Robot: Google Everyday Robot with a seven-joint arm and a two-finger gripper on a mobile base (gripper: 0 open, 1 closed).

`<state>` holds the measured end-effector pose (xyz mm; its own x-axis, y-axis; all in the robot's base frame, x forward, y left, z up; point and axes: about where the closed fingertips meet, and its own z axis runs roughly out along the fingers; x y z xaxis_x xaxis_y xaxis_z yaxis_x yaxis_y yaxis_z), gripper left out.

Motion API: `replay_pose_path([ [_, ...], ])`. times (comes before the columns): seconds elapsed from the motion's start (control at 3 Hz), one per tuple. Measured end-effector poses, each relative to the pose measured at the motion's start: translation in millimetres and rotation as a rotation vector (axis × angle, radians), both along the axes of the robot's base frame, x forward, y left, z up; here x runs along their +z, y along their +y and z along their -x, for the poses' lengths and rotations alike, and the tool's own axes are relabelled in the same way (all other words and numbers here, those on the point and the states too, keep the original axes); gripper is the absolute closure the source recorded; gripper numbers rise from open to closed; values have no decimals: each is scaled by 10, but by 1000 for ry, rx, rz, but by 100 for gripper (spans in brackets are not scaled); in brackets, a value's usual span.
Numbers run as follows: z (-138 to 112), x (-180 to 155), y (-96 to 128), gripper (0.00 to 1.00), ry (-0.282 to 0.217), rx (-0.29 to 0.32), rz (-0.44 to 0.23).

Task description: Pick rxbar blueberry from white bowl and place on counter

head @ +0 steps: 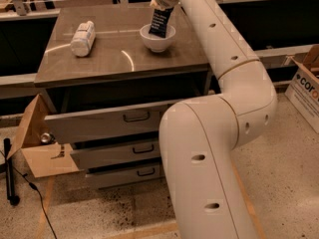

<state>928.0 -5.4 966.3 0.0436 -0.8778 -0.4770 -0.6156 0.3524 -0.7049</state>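
Observation:
The white bowl stands on the counter toward its far right. The rxbar blueberry, a dark navy wrapper with white print, hangs upright with its lower end still inside the bowl. My gripper is above the bowl, shut on the bar's top end. The arm reaches in from the lower right and hides the counter's right edge.
A white bottle with a pale label lies on its side at the counter's far left. The grey cabinet has three drawers with black handles. An open cardboard box sits on the floor at left, another box at right.

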Motion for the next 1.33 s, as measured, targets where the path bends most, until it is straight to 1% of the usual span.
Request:
replay_pose_path([
  [0.33, -8, 406, -38, 100, -102, 22, -7],
  [0.67, -21, 733, -111, 100, -193, 28, 1],
  [1.0, -97, 871, -235, 100, -256, 1, 34],
  [1.33, -179, 776, -398, 100, -259, -41, 61],
])
